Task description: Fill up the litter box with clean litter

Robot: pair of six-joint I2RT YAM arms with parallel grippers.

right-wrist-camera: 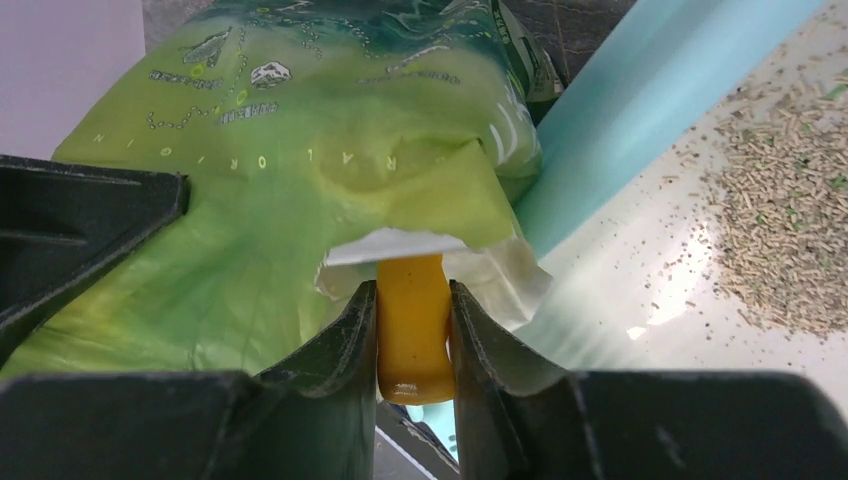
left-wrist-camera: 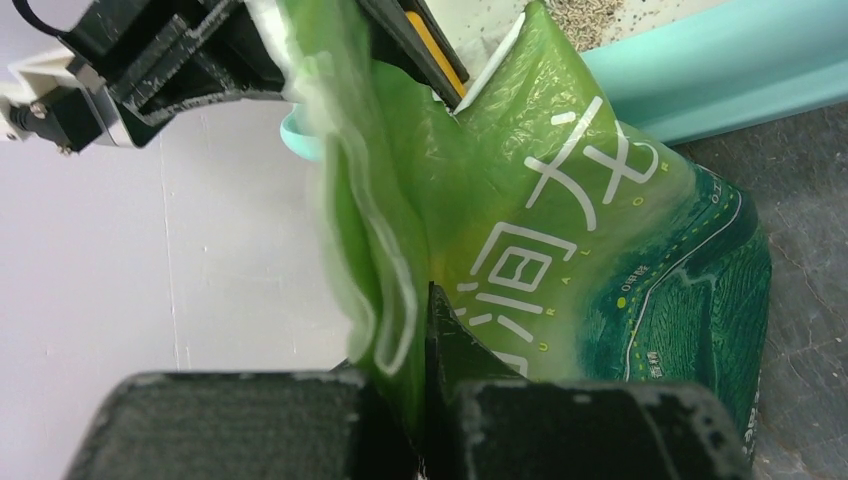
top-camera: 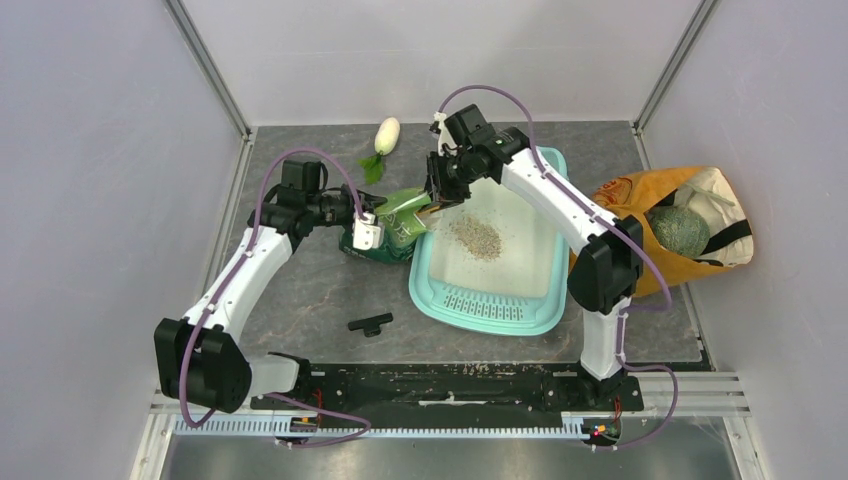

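The teal litter box (top-camera: pixel 540 310) lies mid-table with a small pile of beige litter (top-camera: pixel 477 237) in its white basin. That litter (right-wrist-camera: pixel 790 230) and the box's teal rim (right-wrist-camera: pixel 640 90) show in the right wrist view too. A green printed pouch (top-camera: pixel 392 232) stands propped at the box's left rim. My left gripper (left-wrist-camera: pixel 425 330) is shut on the pouch's (left-wrist-camera: pixel 560 240) top edge. My right gripper (right-wrist-camera: pixel 413 300) is shut on an orange scoop handle (right-wrist-camera: pixel 410 330) whose head is hidden inside the pouch's mouth (right-wrist-camera: pixel 400 245).
An orange cloth bag (top-camera: pixel 670 225) with round greenish things lies right of the box. A white radish toy (top-camera: pixel 386 136) sits at the back. A small black piece (top-camera: pixel 370 323) lies in front of the pouch. Grey walls enclose the table.
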